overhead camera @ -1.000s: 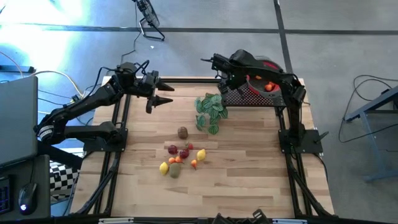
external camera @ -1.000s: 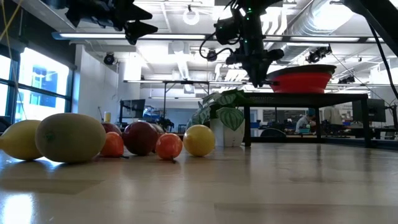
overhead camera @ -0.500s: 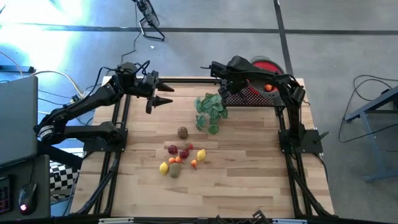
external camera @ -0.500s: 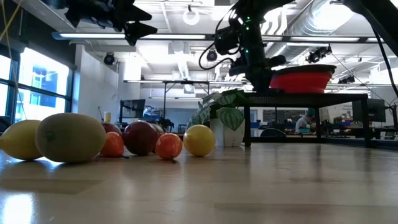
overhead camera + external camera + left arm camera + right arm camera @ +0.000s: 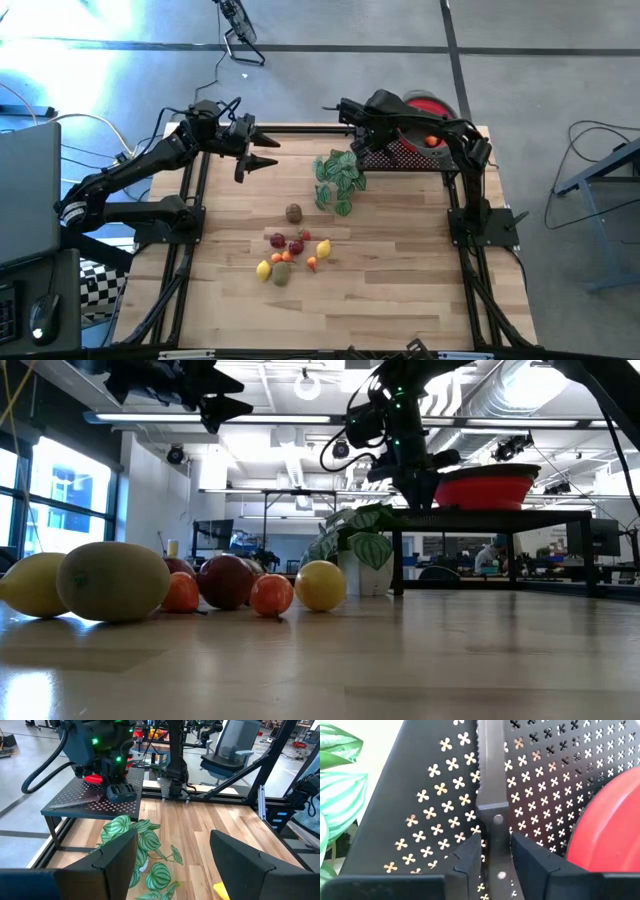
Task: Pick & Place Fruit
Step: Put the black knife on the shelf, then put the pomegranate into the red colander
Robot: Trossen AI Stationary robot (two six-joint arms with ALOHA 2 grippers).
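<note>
Several small toy fruits lie grouped mid-table, among them lemons, with a brown-green piece a little farther back; the low view shows them close up. One orange fruit sits in the red bowl on the black perforated platform at the far right. My right gripper points down at the platform beside the bowl, partly open around a knife. My left gripper hangs open and empty above the far left of the table. My right gripper has the knife's dark riveted handle between its two parted fingers, one on each long side. The fingers come from above, slanting down, and stand across the handle. The serrated blade runs on ahead of them over the perforated platform; whether it rests there I cannot tell.
A green leafy plant sprig stands just left of the platform, between it and the fruits. The red bowl's rim is close beside my right gripper. The nearest quarter of the wooden table is bare wood.
My right gripper has sunk a little toward the platform beside the bowl and tipped slightly, then kept still. The fruits have not moved.
</note>
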